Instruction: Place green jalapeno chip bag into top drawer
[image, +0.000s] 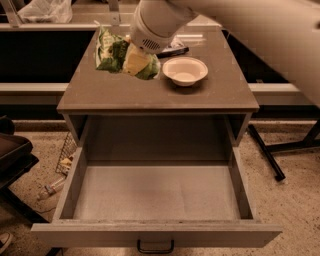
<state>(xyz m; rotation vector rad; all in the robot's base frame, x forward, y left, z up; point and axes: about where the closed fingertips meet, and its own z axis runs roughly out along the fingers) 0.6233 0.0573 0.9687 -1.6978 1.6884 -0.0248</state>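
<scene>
The green jalapeno chip bag (114, 54) is crinkled light green and hangs a little above the left rear of the cabinet top. My gripper (136, 62) reaches down from the white wrist (152, 24) and is shut on the bag's right side, with a pale finger pressed into the foil. The top drawer (75, 180) is pulled fully open below the cabinet top. Its pale flat bottom is bare, and a dark handle (155, 246) sits on its front panel. The bag is behind and above the drawer opening.
A white bowl (185, 71) sits on the cabinet top (150, 95) right of the bag, with a dark flat object (172, 50) behind it. On the floor to the left are a wire basket (66, 156) and a bottle (50, 187). A dark stand leg (265, 155) is on the right.
</scene>
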